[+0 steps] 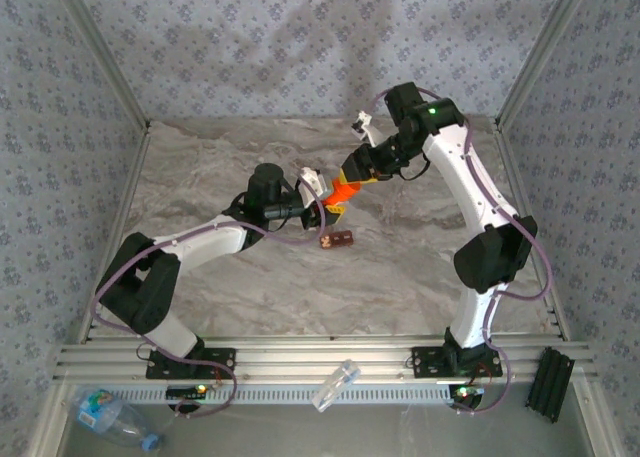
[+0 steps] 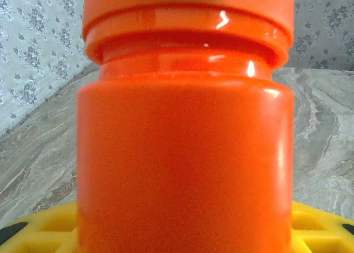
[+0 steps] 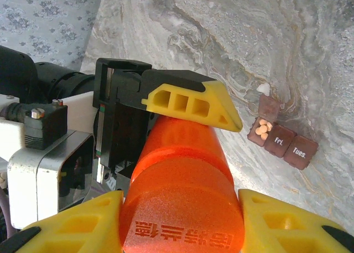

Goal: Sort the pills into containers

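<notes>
pill bottle (image 3: 180,164): glossy orange plastic cylinder
left pincer (image 2: 185,231): yellow fingers clamped around its body
right pincer (image 3: 182,208): narrower, gripping its cap end
counter (image 1: 400,267): grey marbled

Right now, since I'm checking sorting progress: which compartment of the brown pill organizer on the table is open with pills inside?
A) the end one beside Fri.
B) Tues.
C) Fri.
A: on the pill organizer the end compartment beside Fri. has its lid up, pills inside; Fri. and Tues. are shut.

White-black arms (image 1: 205,242), yellow fingers (image 3: 191,102)
</notes>
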Robot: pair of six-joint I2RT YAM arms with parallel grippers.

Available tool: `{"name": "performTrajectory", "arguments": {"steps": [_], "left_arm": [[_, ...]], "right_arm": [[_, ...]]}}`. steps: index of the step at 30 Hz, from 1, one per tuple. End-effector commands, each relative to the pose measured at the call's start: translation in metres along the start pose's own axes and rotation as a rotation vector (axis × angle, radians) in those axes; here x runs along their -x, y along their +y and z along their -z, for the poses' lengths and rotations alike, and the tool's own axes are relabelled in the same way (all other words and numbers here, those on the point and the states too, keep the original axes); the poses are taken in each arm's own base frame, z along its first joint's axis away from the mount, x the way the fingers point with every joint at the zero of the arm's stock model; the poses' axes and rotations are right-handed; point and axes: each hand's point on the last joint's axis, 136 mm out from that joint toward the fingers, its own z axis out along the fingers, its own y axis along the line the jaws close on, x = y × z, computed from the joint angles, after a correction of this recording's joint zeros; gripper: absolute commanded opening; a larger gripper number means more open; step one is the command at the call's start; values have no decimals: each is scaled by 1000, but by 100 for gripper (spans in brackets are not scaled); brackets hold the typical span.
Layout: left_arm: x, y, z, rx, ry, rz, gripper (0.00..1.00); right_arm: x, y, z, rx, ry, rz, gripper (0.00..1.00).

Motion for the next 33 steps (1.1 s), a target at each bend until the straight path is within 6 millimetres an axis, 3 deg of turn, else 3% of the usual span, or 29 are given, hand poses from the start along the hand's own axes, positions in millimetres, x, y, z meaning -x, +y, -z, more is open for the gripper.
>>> {"name": "performTrajectory", "arguments": {"steps": [1, 8, 12, 19, 25, 33], "left_arm": [[57, 2, 8, -2, -135, -103, 0], [64, 5, 14, 35, -165, -113, 0], [73, 4, 16, 37, -192, -120, 0], [78, 6, 13, 40, -202, -110, 0], [81, 15, 15, 104, -259, -69, 0], [81, 17, 12, 111, -263, -47, 0]], "right_arm": [[-8, 9, -15, 52, 51, 20, 37], [-16, 5, -13, 31, 75, 6, 37], [-9, -2, -13, 1, 51, -17, 37], [-13, 5, -23, -5, 90, 0, 41], [-2, 5, -11, -19, 40, -12, 52], [14, 9, 5, -37, -30, -29, 58]]}}
